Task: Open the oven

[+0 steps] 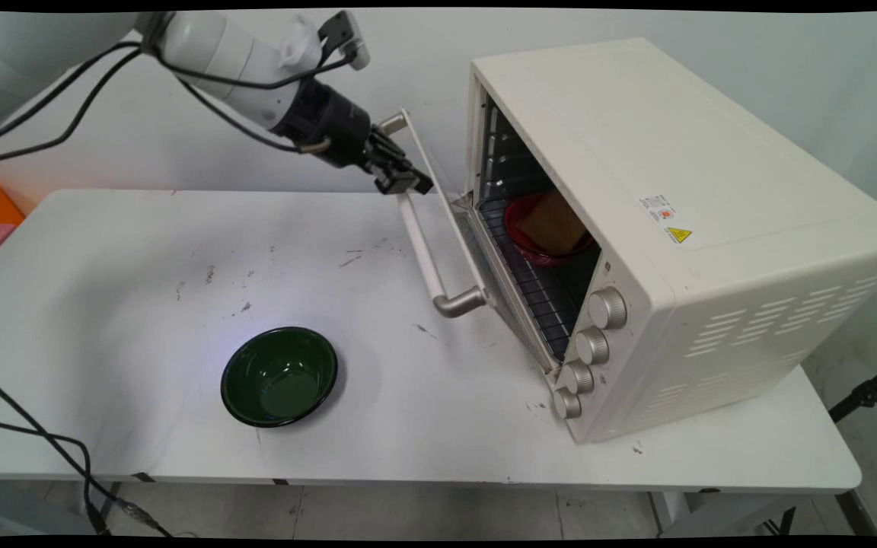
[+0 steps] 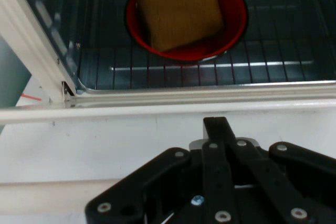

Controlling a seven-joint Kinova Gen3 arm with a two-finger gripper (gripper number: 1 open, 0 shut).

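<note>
— What's the end effector [image 1: 406,183] doing?

— It sits at the far end of the oven door's [image 1: 460,228] pale bar handle [image 1: 421,247], which runs lengthwise from back to front. In the hand view the black fingers [image 2: 218,129] look pressed together, though the linkage covers most of them.

— And the oven [image 1: 674,228]?

— A cream, boxy metal toaster oven on the white table [image 1: 180,266], door partly lowered, four round silver knobs [image 1: 591,346] down its front. On the wire rack [image 2: 262,72] stands a glossy red bowl [image 2: 233,30] holding a tan, flat-sided block [image 2: 178,9], its top cut off.

— Anything else?

— A round dark green bowl [image 1: 279,376], shiny, well apart, nearer the table's front edge.
</note>
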